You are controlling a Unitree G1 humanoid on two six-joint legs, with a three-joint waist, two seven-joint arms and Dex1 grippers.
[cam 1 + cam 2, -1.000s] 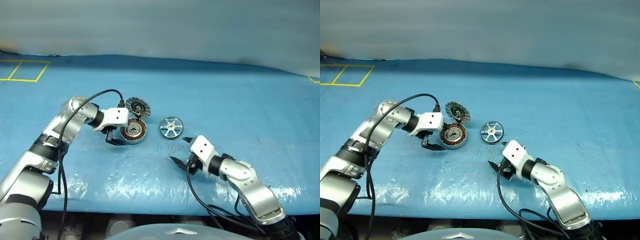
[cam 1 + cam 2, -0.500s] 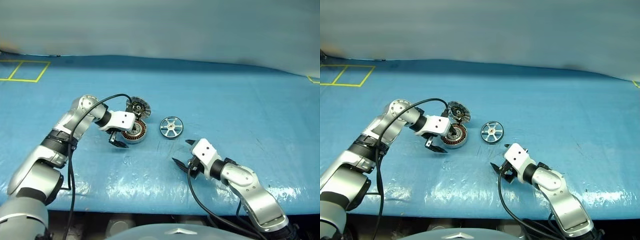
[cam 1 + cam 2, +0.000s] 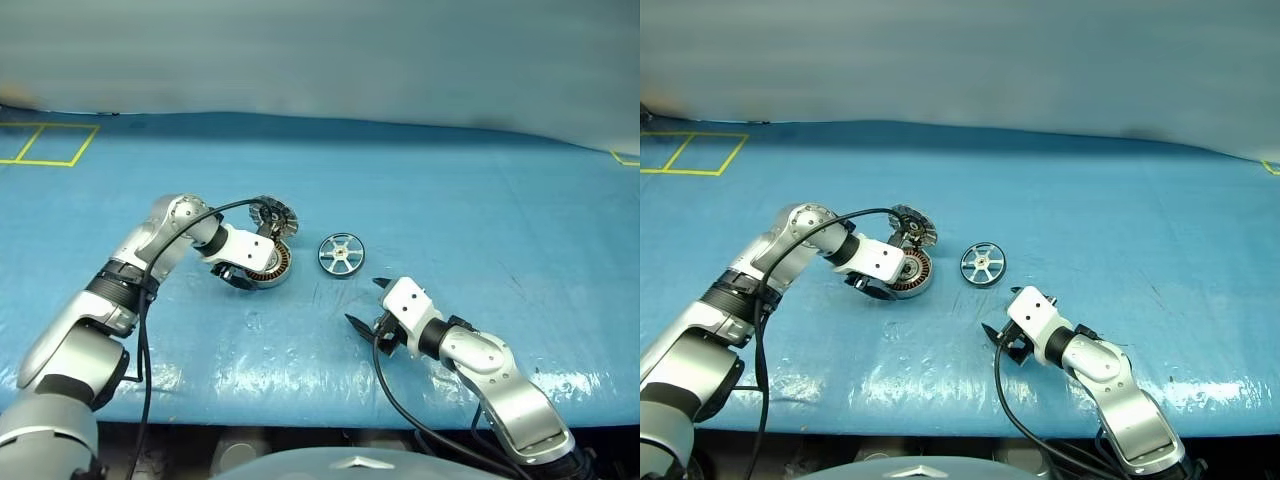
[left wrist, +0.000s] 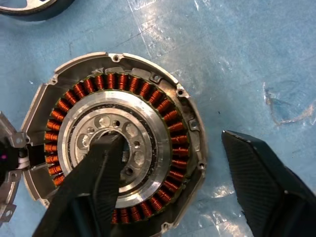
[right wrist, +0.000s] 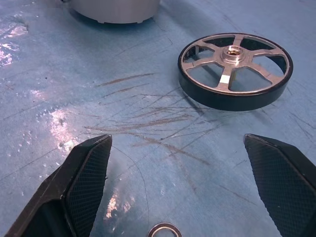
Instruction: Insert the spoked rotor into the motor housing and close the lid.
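Copper windings of the motor housing (image 4: 118,148) sit directly under the left gripper (image 3: 243,277): one black finger (image 4: 94,182) lies over the silver hub, the other stands outside the housing rim on the blue sheet. Compared with a second ago, the left gripper has moved from beside the housing's left edge to over it, the wrist has rolled, and the jaws have narrowed from wide to part-way; they straddle the housing's near side, and I cannot tell whether they actually pinch it. Lid (image 3: 274,214) stands tilted up just beyond the left jaws, joined at the housing edge, dark segmented face showing. Spoked rotor (image 3: 342,254) lies flat on the sheet, well clear of the left jaws and ahead of the right gripper (image 3: 366,303), apart from it, unmoved. Right gripper unchanged, jaws spread wide and empty, hovering low over the sheet. Small silver ring (image 5: 164,230) lies on the sheet between the right fingers.

Worktop (image 3: 480,220) is covered in glossy blue plastic sheet with scuffs and glare patches near the front. Yellow tape lines (image 3: 45,142) mark squares at far left. Pale grey wall (image 3: 320,50) behind.
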